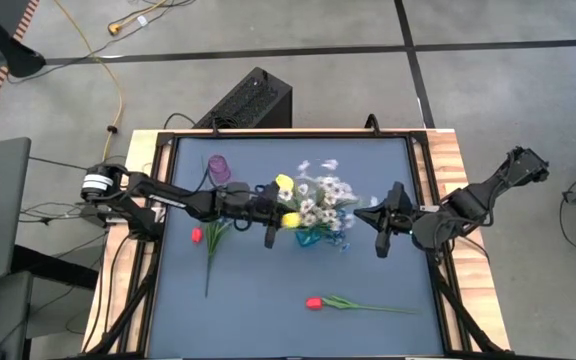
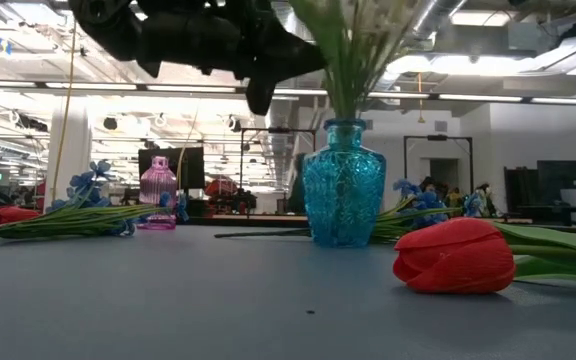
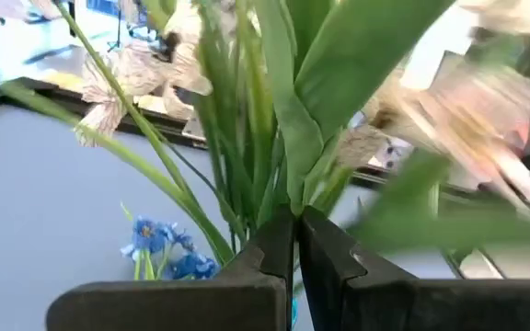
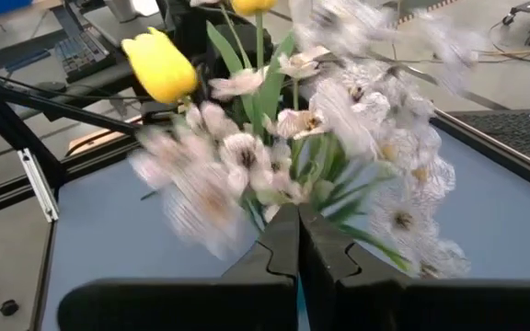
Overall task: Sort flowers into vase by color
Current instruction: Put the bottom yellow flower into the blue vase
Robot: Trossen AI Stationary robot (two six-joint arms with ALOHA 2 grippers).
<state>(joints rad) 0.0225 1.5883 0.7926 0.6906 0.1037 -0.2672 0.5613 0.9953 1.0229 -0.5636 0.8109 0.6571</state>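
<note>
Both claws hover pressed together either side of the blue vase (image 1: 313,238), left claw (image 1: 271,238) and right claw (image 1: 382,246), probably steadying the white-and-yellow bunch (image 1: 318,200) mid-counter.

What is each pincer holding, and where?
Left pincer grips a green stem low down. Right pincer is shut by the white blossoms; whether it holds one cannot be told.

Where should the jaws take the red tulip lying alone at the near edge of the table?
Grip the red tulip on its bare green stem toward the tail end, coming straight down from above. It lies flat with nothing around it, and the stem is thin, so the jaws should probably close across it rather than on the soft bloom.
</note>
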